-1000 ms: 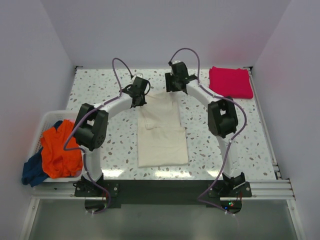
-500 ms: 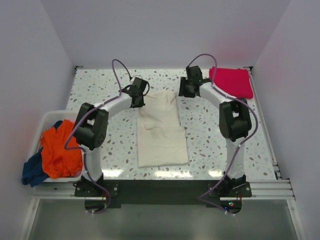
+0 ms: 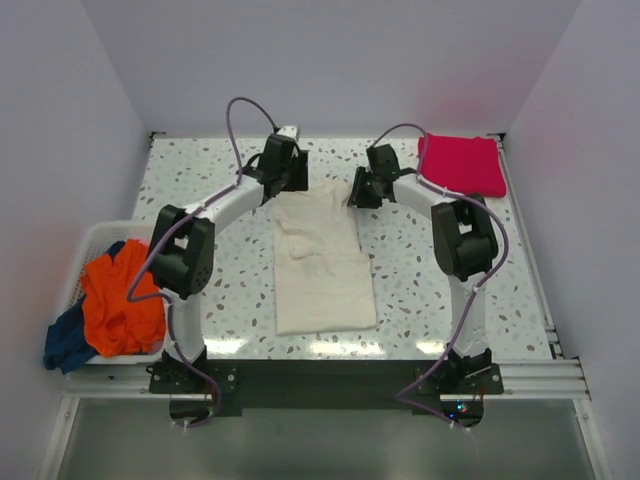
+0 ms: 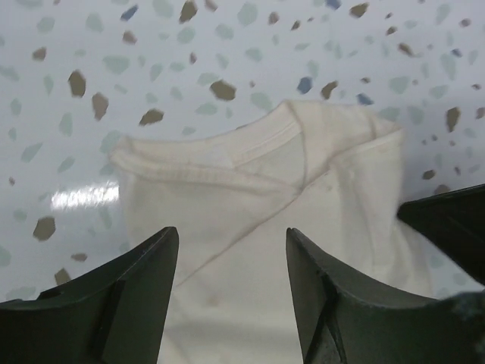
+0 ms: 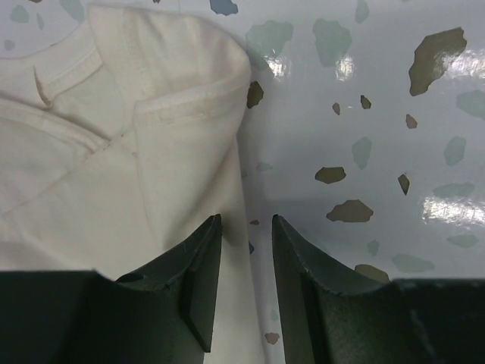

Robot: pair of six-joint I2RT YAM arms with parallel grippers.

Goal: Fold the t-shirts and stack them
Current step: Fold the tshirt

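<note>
Since before, my left gripper [image 3: 287, 182] moved beyond the far left corner of the cream t-shirt [image 3: 322, 262]; my right gripper [image 3: 362, 190] returned to its far right corner. Left wrist: fingers [image 4: 129, 296] wide apart over its collar, empty. Right wrist: fingers [image 5: 193, 280] slightly parted astride its right edge, gripping nothing.

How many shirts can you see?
4. A cream shirt lies in the middle of the table, a red shirt is folded at the far right corner, and an orange shirt and a blue shirt are in the basket on the left. More may hide underneath.
</note>
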